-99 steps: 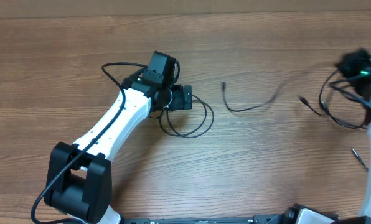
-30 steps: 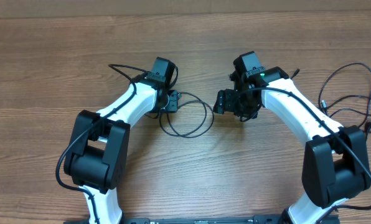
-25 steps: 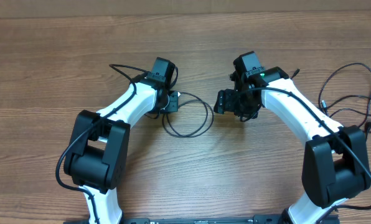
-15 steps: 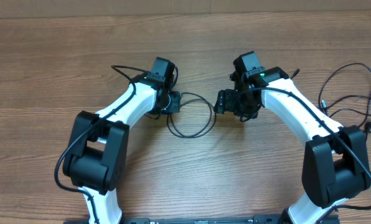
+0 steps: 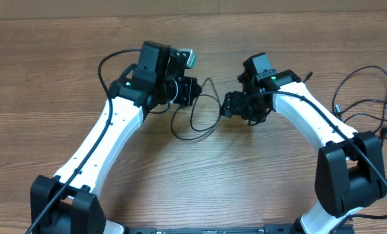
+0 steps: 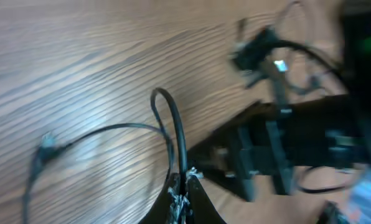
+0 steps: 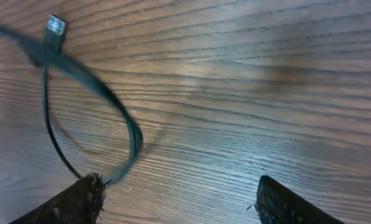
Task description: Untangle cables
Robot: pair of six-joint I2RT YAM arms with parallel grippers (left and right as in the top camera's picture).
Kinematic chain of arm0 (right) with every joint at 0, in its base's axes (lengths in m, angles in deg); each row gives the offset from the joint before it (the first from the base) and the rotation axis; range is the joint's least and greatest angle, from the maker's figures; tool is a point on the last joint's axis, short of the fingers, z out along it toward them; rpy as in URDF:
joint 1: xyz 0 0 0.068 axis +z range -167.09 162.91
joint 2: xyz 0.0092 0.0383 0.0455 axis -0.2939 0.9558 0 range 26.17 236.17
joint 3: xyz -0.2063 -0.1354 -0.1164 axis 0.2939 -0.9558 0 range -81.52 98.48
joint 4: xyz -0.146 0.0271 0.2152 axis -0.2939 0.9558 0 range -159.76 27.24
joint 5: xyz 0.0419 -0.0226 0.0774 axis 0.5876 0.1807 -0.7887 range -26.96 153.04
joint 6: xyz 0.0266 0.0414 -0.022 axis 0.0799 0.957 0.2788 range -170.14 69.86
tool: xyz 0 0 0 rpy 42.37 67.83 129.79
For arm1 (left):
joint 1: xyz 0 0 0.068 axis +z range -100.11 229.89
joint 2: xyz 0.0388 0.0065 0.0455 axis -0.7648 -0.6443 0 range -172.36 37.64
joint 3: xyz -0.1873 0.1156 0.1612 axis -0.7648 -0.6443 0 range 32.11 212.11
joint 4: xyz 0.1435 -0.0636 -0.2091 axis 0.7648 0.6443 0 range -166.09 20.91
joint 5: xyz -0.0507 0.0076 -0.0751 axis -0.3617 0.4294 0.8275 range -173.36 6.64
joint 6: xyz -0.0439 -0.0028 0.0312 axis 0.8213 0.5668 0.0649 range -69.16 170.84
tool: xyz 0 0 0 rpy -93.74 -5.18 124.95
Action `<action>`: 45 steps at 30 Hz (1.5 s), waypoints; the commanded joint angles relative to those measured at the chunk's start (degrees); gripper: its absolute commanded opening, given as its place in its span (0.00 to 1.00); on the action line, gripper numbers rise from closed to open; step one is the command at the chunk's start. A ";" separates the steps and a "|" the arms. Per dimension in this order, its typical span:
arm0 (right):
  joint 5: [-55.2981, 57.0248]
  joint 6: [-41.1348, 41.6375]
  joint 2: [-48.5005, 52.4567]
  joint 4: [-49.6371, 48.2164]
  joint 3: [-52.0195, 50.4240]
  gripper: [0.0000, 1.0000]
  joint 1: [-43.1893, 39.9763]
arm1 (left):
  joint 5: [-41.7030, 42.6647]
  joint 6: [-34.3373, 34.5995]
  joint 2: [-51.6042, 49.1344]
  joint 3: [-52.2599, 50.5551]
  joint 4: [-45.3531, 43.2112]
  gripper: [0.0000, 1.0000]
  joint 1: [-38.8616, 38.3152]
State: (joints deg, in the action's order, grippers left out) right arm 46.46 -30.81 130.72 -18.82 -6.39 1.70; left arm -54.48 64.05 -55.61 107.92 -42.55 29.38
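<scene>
2 arms meet mid-table (image 5: 50, 78).

Overhead: left gripper (image 5: 191, 91) now higher and further up-table than 0.5 s ago. Cable loop (image 5: 195, 123) pulled narrower and taller. Right gripper (image 5: 226, 104) unmoved, just beside loop. Other cables (image 5: 349, 81) far right, well apart.

Left wrist: fingertips (image 6: 184, 199) pinched tight on cable, loop arching off wood.

Right wrist: jaws wide, nothing between; loop near 1 finger.

Judgement: pull is drawing this cable free; right gripper placed to take the loop.

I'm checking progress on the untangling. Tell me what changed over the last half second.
The left gripper, shut on the cable, rose, drawing the cable's loop along with it. The right gripper stayed where it was, open.
</scene>
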 commanded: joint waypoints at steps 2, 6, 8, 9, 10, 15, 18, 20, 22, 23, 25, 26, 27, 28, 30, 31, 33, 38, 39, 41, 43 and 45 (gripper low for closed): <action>-2.47 0.13 -0.04 -1.64 1.31 0.76 -0.13 | 14.32 -1.16 2.45 1.09 -4.72 0.04 -0.07; -3.21 0.17 -0.04 -2.86 1.31 0.61 -0.13 | 18.23 0.96 2.54 1.09 -7.89 0.04 0.00; -3.19 0.17 -0.04 -3.26 1.31 0.33 -0.15 | 18.53 0.94 2.54 1.09 -8.57 0.04 0.00; -3.19 0.17 -0.04 -3.28 1.31 0.29 -0.15 | 18.51 0.92 2.54 1.09 -8.57 0.04 0.02; -3.19 0.17 -0.04 -3.28 1.31 0.30 -0.15 | 18.49 0.90 2.54 1.09 -8.41 0.04 0.04; -3.17 0.15 -0.04 -2.49 1.29 0.46 -0.15 | 5.09 0.04 2.49 1.07 -0.83 0.06 0.00; -2.36 0.09 -0.04 -2.23 0.85 0.52 -0.13 | -9.42 1.44 2.25 1.07 5.62 0.06 -0.13; -1.29 -0.07 0.00 -2.84 0.17 0.54 -0.13 | -13.05 3.61 1.84 1.05 7.80 0.08 -0.13; 0.50 -0.07 0.04 -4.94 -1.18 0.55 -0.13 | -14.58 3.78 1.14 1.05 9.14 0.09 -0.13; 1.09 -0.07 0.04 -6.03 -1.81 0.55 -0.13 | -15.06 3.78 0.94 1.05 9.33 0.10 -0.13; 2.54 -0.57 0.07 -8.72 -3.30 0.54 -0.13 | -17.64 4.70 -0.07 1.05 9.64 0.10 -0.13; 3.54 -1.42 0.07 -9.88 -3.96 0.54 -0.13 | -19.32 5.55 -0.55 1.05 9.90 0.09 -0.13; 3.96 -1.79 0.07 -10.54 -4.33 0.54 -0.13 | -21.03 6.64 -1.09 1.05 10.16 0.10 -0.11; 4.92 -2.03 0.07 -11.85 -5.07 0.54 -0.13 | -23.12 8.04 -1.79 1.05 10.47 0.10 -0.11; 5.20 -2.43 0.07 -14.08 -6.29 0.55 -0.13 | -25.83 9.64 -2.93 1.05 10.97 0.10 -0.07; 5.18 -2.95 0.07 -15.28 -6.97 0.55 -0.13 | -26.69 10.25 -3.41 1.05 11.21 0.10 -0.07; 5.20 -3.32 0.11 -17.55 -8.20 0.55 -0.04 | -27.47 10.62 -4.13 1.05 11.30 0.11 -0.02; 4.96 -3.30 0.11 -26.51 -13.11 0.55 0.31 | -27.61 10.60 -4.68 1.05 11.21 0.11 -0.02; 4.96 -3.30 0.11 -28.20 -13.99 0.55 0.50 | -27.61 10.60 -4.68 1.05 11.21 0.11 -0.02; 4.98 -3.30 0.11 -30.77 -15.21 0.55 0.81 | -27.61 10.60 -4.68 1.05 11.21 0.11 -0.02; 5.01 -3.30 0.20 -32.70 -16.02 0.54 1.11 | -27.61 10.60 -4.68 1.05 11.21 0.11 -0.02; 4.98 -3.28 0.35 -33.83 -16.37 0.54 1.16 | -27.58 10.60 -4.68 1.05 11.23 0.11 -0.02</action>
State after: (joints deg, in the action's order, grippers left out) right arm 51.05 -33.70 130.72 -51.08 -21.93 2.22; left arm -80.95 73.43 -60.03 108.23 -31.30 29.38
